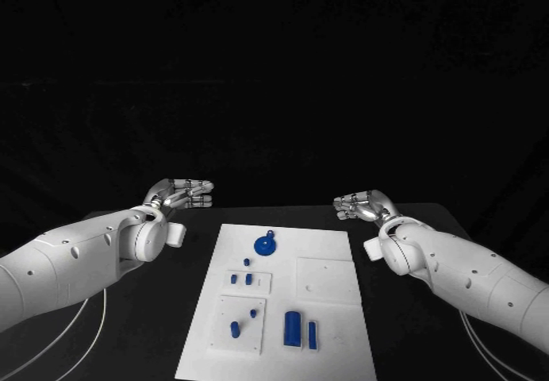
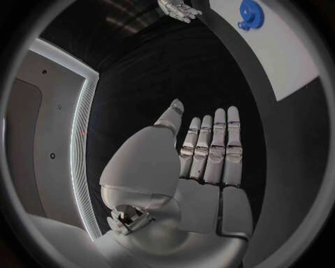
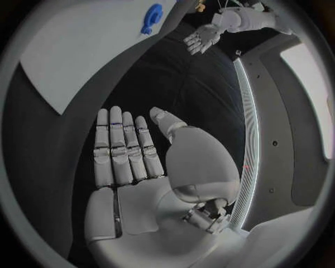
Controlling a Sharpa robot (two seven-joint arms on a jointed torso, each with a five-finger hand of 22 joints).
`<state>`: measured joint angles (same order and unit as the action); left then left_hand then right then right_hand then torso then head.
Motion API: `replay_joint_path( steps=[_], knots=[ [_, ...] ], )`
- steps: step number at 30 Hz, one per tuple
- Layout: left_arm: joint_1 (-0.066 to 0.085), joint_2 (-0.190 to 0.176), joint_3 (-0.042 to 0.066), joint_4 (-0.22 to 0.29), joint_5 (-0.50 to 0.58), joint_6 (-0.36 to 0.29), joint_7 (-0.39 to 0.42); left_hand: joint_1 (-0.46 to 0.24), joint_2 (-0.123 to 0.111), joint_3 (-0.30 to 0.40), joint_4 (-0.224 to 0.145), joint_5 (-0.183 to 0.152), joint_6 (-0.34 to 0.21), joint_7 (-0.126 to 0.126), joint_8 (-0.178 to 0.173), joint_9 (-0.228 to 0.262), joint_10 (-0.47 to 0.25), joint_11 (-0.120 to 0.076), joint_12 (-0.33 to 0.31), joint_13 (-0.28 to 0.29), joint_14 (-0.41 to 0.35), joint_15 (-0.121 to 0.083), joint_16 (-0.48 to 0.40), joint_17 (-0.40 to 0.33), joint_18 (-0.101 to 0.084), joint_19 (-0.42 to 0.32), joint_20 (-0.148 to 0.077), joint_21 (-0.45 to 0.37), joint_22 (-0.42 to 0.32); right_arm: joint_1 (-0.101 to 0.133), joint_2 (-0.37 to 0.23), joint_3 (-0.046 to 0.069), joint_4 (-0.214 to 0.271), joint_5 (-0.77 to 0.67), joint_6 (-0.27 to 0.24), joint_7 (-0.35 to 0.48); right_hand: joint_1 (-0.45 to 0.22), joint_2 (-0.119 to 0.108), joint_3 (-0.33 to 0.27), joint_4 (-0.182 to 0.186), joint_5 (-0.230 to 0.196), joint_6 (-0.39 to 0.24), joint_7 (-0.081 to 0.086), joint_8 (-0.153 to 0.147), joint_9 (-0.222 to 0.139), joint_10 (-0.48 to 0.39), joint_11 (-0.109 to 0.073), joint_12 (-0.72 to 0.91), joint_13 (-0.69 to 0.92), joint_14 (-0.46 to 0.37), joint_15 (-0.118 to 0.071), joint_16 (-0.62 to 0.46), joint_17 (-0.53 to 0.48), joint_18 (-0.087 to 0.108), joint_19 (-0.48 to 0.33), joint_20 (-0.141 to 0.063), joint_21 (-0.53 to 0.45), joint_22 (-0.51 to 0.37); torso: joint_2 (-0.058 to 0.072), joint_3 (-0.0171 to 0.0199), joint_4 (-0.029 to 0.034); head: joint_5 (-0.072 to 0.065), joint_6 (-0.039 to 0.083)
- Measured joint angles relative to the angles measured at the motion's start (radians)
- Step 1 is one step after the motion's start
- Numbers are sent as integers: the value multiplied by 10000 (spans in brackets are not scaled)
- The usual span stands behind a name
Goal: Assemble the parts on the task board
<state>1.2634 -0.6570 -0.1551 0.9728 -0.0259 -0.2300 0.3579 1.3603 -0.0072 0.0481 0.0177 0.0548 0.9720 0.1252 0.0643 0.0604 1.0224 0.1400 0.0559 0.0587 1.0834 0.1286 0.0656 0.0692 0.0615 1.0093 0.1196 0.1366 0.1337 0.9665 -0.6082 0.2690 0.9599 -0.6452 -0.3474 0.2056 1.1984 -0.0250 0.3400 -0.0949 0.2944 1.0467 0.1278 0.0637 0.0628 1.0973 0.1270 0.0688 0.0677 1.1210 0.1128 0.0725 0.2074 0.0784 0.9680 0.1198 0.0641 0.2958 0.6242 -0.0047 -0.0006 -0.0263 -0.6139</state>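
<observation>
Bars: two blue bars (image 1: 293, 329) lie flat side by side on the board's near end, toward its right edge.
Pegs: small blue pegs (image 1: 236, 327) sit in a raised square just left of the bars; two more (image 1: 241, 279) sit in a smaller square farther up the board, and a single one (image 1: 247, 261) just beyond that.
Board: white plate (image 1: 332, 317), long and narrow, lies flat on the black table (image 1: 171, 317) between the two arms, with a bare raised square (image 1: 328, 279) on its right half.
Disc: round blue disc (image 1: 266, 245) with a small lug lies on the board's far end, apart from the other parts; also seen from the left wrist (image 2: 249, 12) and the right wrist (image 3: 151, 18).
Left hand: (image 1: 183, 193) hovers beyond the board's far left corner, clear of it, holding nothing; fingers (image 2: 213, 148) straight and pressed together, thumb set apart.
Right hand: (image 1: 362, 205) hovers beyond the board's far right corner, off the board, holding nothing; fingers (image 3: 125, 148) straight and side by side, thumb angled away.
</observation>
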Motion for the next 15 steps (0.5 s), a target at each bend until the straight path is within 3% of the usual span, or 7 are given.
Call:
replay_joint_path(
  steps=[2, 6, 9, 10, 12, 13, 15],
  knots=[
    [1, 98, 4, -108, 98, -31, 115, -233, -149, -272, 98, -16, -1043, -80, -93, -59, -732, -42, 0, -21, -683, 35, -46, -92, 1, -377, 184, -296, -163, 11, 150, 6, -304, 519, 116, 134, -76, 78, -163, -100, 34, -108, -65, 0, 0, -295, 53, -48, -93, -123, 123, -88, -1231, 300, -104, 294, 55, -1406, -11, 1, 2, 17, 99],
    [7, 236, 13, -225, 256, -85, 338, -460, -204, -629, 249, -16, -2204, -255, -95, -83, -2368, -201, 0, -79, -2579, 32, -98, -156, 0, -1093, 631, -701, -535, 38, 318, 62, -620, 1202, 313, 356, -131, 133, -428, -118, 38, -255, -62, 0, 0, -538, 87, -48, -98, -441, 159, -89, -1464, 299, -302, 557, 55, -2232, -16, 8, 8, 87, 286],
    [6, 284, 14, -239, 328, -123, 445, -606, -156, -766, 304, -56, -2594, -305, -135, -111, -2892, -276, -50, -110, -3215, -12, -129, -186, 786, -1792, 1074, -683, -679, 53, 370, 99, -676, 1469, 394, 472, -286, 257, -721, -101, -100, -494, -139, -25, -35, -761, 48, -104, -127, -645, 122, -124, -1503, 453, -877, 584, 44, -2335, -18, 21, 13, 138, 357],
    [3, 283, 13, -238, 328, -123, 445, -996, -129, -734, 272, -119, -3312, -397, -195, -165, -3638, -383, -117, -159, -3990, -137, -202, -239, 785, -2633, 887, -762, -754, 54, 369, 95, -675, 1472, 392, 472, -630, 289, -1005, 3, -391, -865, -238, -97, -102, -1073, -83, -176, -184, -976, 14, -198, -1561, 431, -1779, 413, -34, -2402, -19, 22, 13, 139, 358],
    [-11, 259, 15, -212, 327, -124, 433, -1874, -80, -688, 147, -225, -4818, -596, -307, -269, -5190, -630, -229, -262, -5599, -400, -314, -346, 471, -4391, 420, -915, -892, 54, 347, 63, -643, 1472, 373, 464, -1420, 290, -1572, 223, -995, -2718, -461, -230, -223, -2292, -365, -305, -298, -1715, -233, -324, -1679, 119, -3633, 39, -185, -2533, -26, 22, 13, 138, 354],
    [-37, 232, 38, -159, 325, -135, 424, -2468, -57, -641, 97, -288, -5720, -718, -377, -329, -6117, -774, -289, -319, -6562, -564, -371, -412, 271, -5440, 127, -1000, -972, 54, 320, 25, -583, 1479, 354, 456, -1958, 284, -1911, 355, -1358, -4080, -615, -305, -299, -3691, -531, -372, -369, -2957, -414, -402, -1753, -57, -4749, -193, -269, -2612, -38, 22, 13, 138, 343],
    [-97, 176, 86, -2, 324, -179, 420, -3294, -35, -583, 39, -347, -6780, -859, -444, -402, -7205, -939, -361, -390, -7695, -758, -450, -484, 35, -6674, -225, -1102, -1071, 59, 260, -61, -427, 1512, 308, 453, -3208, 277, -2317, 515, -1789, -5795, -802, -393, -391, -5598, -731, -465, -455, -5024, -614, -489, -1840, -245, -6089, -468, -376, -2702, -81, 23, 13, 138, 323]
  ],
)
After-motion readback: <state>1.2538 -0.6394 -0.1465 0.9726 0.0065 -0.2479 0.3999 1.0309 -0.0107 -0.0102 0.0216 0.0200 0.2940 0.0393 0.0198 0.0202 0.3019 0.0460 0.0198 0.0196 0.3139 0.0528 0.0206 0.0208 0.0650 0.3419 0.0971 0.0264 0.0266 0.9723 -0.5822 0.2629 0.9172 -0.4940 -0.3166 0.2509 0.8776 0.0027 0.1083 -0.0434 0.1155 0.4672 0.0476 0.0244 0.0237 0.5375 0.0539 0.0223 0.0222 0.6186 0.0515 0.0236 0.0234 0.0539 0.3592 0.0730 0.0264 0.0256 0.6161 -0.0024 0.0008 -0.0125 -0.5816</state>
